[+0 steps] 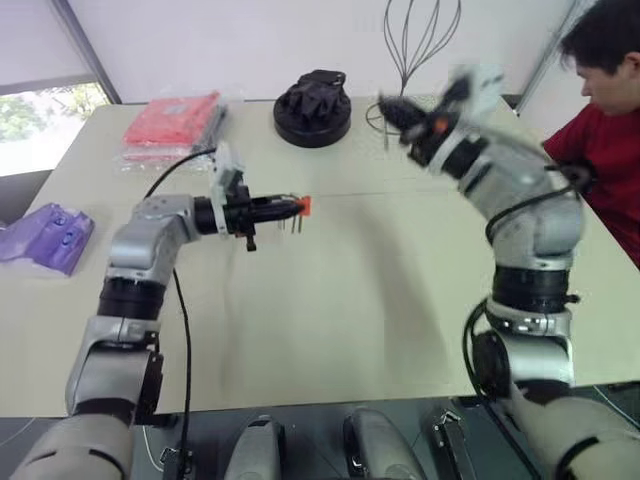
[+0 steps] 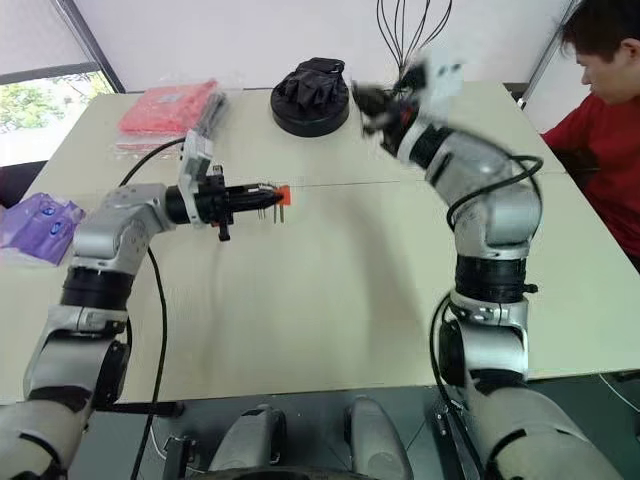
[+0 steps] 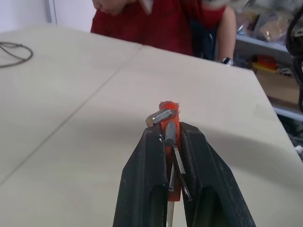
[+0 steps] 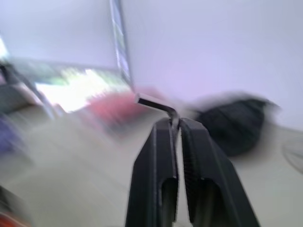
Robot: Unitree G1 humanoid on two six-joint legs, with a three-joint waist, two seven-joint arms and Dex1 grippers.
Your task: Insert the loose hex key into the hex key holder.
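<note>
Left gripper [image 1: 285, 208], jaws pinching the hex key holder [image 1: 303, 206] mid-frame, is facing right; right gripper [image 4: 174, 124], upper right, is pinching the loose hex key [image 4: 156, 104], well apart.

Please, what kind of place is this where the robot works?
Probably a lab or workshop test area: a plain table with assorted trial objects, cluttered storage shelves behind it, and a person in a red shirt sitting at the table's edge watching.

arms [image 1: 140, 250]: silver-grey shells, black joint rings | cables: black, looping beside each arm | gripper [image 3: 169, 142] fingers: black
</note>
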